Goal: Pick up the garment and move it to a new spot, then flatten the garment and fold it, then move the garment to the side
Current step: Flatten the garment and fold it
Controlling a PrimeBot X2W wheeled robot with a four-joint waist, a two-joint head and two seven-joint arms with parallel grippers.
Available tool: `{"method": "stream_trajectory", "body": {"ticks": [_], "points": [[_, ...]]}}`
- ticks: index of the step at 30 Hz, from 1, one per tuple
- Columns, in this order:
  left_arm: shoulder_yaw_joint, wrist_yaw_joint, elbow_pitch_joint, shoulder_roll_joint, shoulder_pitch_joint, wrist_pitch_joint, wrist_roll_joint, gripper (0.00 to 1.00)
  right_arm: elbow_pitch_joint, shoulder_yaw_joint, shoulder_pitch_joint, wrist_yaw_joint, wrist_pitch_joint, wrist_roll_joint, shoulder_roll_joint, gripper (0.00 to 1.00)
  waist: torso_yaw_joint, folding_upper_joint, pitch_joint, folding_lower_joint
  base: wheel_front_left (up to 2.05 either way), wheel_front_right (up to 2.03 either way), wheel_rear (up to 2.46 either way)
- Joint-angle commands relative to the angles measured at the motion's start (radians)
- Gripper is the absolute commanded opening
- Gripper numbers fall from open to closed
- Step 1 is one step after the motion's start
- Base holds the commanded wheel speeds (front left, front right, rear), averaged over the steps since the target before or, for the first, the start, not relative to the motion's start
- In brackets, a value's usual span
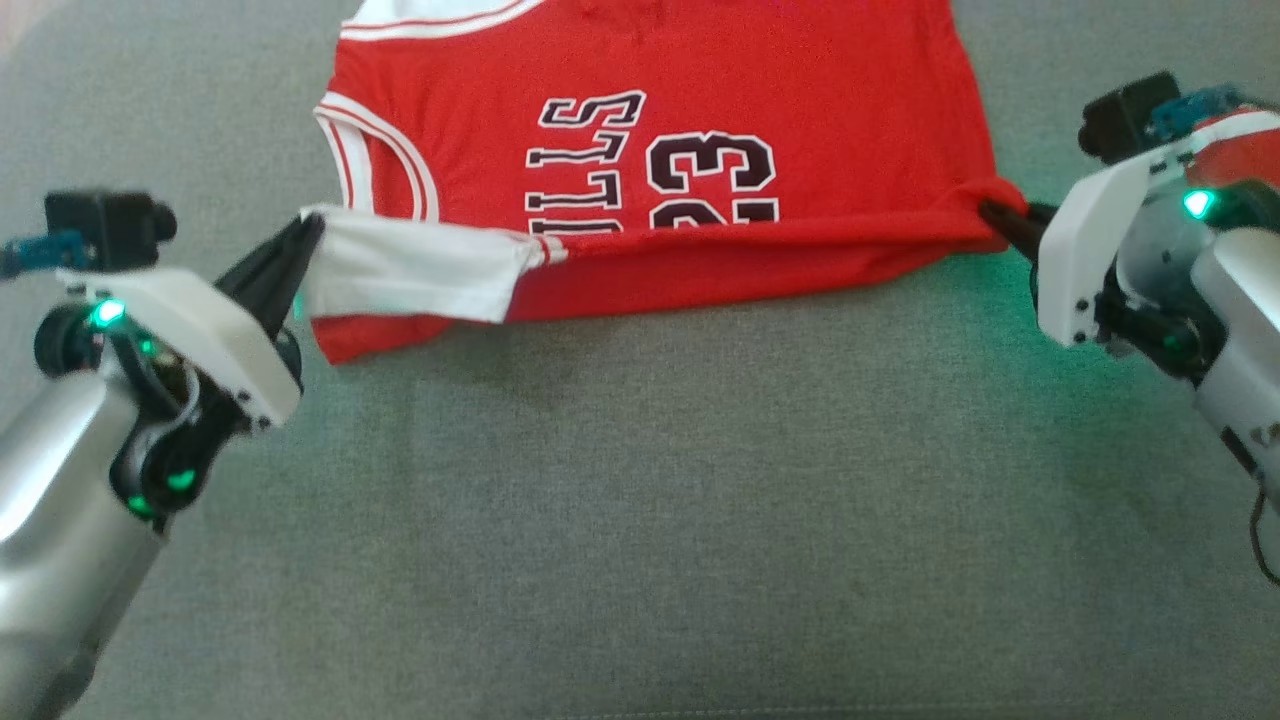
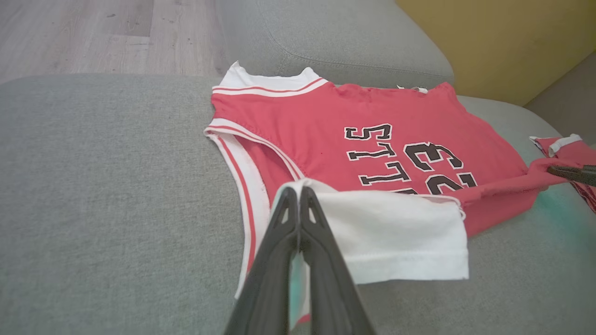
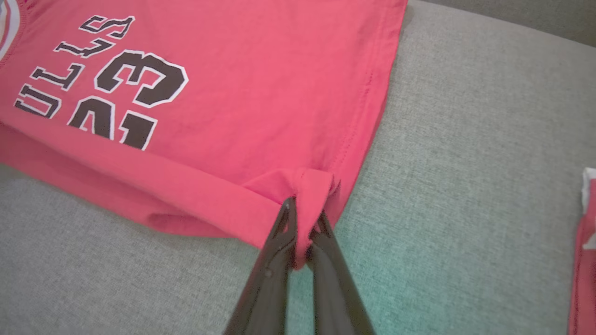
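Spanning the grey sofa cushion (image 1: 640,500), the turned-over near edge of the red basketball jersey (image 1: 760,110) is clamped at 9 o'clock by the left gripper (image 1: 300,240), on its white flap (image 1: 410,270), and at 3 o'clock by the right gripper (image 1: 995,213), on a red corner, its printed body lying flat toward 12 o'clock.

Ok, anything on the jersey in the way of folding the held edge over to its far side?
Nothing visible. The jersey lies bare from the edge that the left gripper and right gripper pinch to its far edge. Another red garment lies on the cushion off to the robot's right, apart from it.
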Motion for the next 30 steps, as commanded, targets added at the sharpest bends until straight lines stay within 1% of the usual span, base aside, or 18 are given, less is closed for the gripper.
{"method": "stream_trajectory", "body": {"ticks": [1, 11, 12, 13, 14, 15, 17, 19, 20, 22, 24, 26, 28, 30], "points": [[0.046, -0.009, 0.009, 0.029, -0.08, 0.007, 0.013, 0.0, -0.001, -0.004, -0.026, -0.001, -0.008, -0.009, -0.002, 0.0, 0.0, 0.0, 0.017, -0.0002, 0.0, 0.0, 0.0], [0.005, -0.035, 0.167, -0.034, -0.211, 0.023, 0.053, 0.0, 0.072, 0.015, -0.1, -0.001, -0.043, -0.022, 0.037, 0.0, -0.006, 0.0, 0.068, -0.0002, 0.0, 0.0, 0.0], [0.005, -0.035, 0.167, -0.034, -0.211, 0.023, 0.053, 0.0, 0.072, 0.015, -0.1, -0.001, -0.043, -0.022, 0.037, 0.0, -0.006, 0.0, 0.068, -0.0002, 0.0, 0.0, 0.0], [0.002, -0.035, 0.183, -0.041, -0.226, 0.018, 0.062, 0.0, 0.082, 0.015, -0.111, -0.001, -0.062, -0.033, 0.041, 0.24, -0.006, 0.0, 0.072, -0.0002, 0.0, 0.0, 0.0], [0.001, -0.031, 0.2, -0.049, -0.242, 0.001, 0.075, 0.7, 0.096, 0.012, -0.119, -0.001, -0.077, -0.039, 0.047, 1.0, -0.006, 0.0, 0.076, -0.0002, 0.0, 0.0, 0.0], [0.007, -0.017, 0.223, -0.059, -0.258, -0.022, 0.088, 1.0, 0.105, 0.01, -0.128, -0.001, -0.1, -0.048, 0.054, 1.0, -0.006, 0.0, 0.079, -0.0002, 0.0, 0.0, 0.0], [0.035, 0.018, 0.269, -0.087, -0.289, -0.091, 0.098, 1.0, 0.134, -0.013, -0.149, -0.001, -0.176, -0.062, 0.072, 1.0, -0.01, 0.0, 0.08, -0.0002, 0.0, 0.0, 0.0], [0.079, 0.041, 0.303, -0.119, -0.315, -0.199, 0.096, 1.0, 0.2, -0.06, -0.174, -0.001, -0.297, -0.096, 0.096, 1.0, -0.014, 0.0, 0.078, -0.0002, 0.0, 0.0, 0.0], [0.097, 0.046, 0.317, -0.133, -0.323, -0.256, 0.098, 1.0, 0.233, -0.08, -0.181, -0.001, -0.355, -0.114, 0.116, 1.0, -0.015, 0.0, 0.077, -0.0002, 0.0, 0.0, 0.0], [0.116, 0.048, 0.34, -0.153, -0.331, -0.363, 0.116, 1.0, 0.291, -0.13, -0.176, -0.001, -0.446, -0.111, 0.165, 1.0, -0.016, 0.0, 0.069, -0.0002, 0.0, 0.0, 0.0], [0.119, 0.054, 0.357, -0.165, -0.326, -0.445, 0.148, 1.0, 0.333, -0.162, -0.17, -0.001, -0.536, -0.119, 0.202, 1.0, -0.018, 0.0, 0.056, -0.0002, 0.0, 0.0, 0.0], [0.123, 0.074, 0.355, -0.166, -0.312, -0.485, 0.199, 1.0, 0.361, -0.184, -0.157, -0.001, -0.596, -0.122, 0.234, 1.0, -0.022, 0.0, 0.043, -0.0002, 0.0, 0.0, 0.0], [0.145, 0.09, 0.323, -0.174, -0.28, -0.495, 0.241, 1.0, 0.378, -0.205, -0.144, -0.001, -0.63, -0.13, 0.252, 1.0, -0.02, 0.0, 0.029, -0.0002, 0.0, 0.0, 0.0], [0.213, 0.119, 0.241, -0.186, -0.23, -0.496, 0.305, 1.0, 0.377, -0.21, -0.125, -0.001, -0.645, -0.162, 0.259, 1.0, -0.014, 0.0, 0.014, -0.0002, 0.0, 0.0, 0.0]]}}
